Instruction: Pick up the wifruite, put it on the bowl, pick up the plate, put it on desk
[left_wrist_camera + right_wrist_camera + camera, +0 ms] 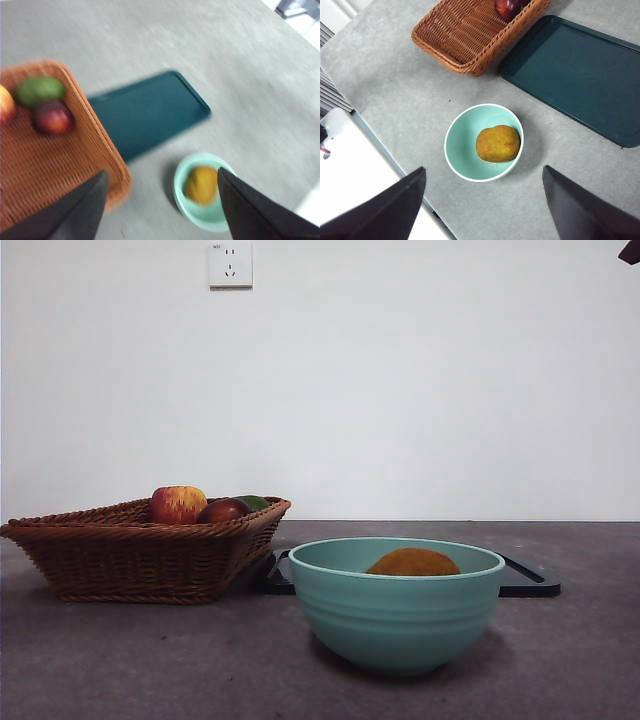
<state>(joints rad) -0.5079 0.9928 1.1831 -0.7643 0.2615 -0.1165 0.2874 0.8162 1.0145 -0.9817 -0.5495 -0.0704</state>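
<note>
The brownish-orange wifruite (413,563) lies inside the teal ribbed bowl (395,625), which stands on the grey desk (150,660). The right wrist view shows the wifruite (498,143) in the bowl (457,145) from above, and the blurred left wrist view shows the same wifruite (202,184) and bowl (178,187). The plate is a dark teal flat tray (530,585) lying on the desk behind the bowl; it also shows in the wrist views (575,75) (150,112). My right gripper (483,168) is open and empty, high above the bowl. My left gripper (161,172) is open and empty, high over the basket's edge.
A brown wicker basket (130,550) stands left of the plate, touching its edge, with a red-yellow apple (178,504), a dark red fruit (222,511) and a green fruit (40,90) in it. A black arm tip (630,250) shows at the front view's top right corner.
</note>
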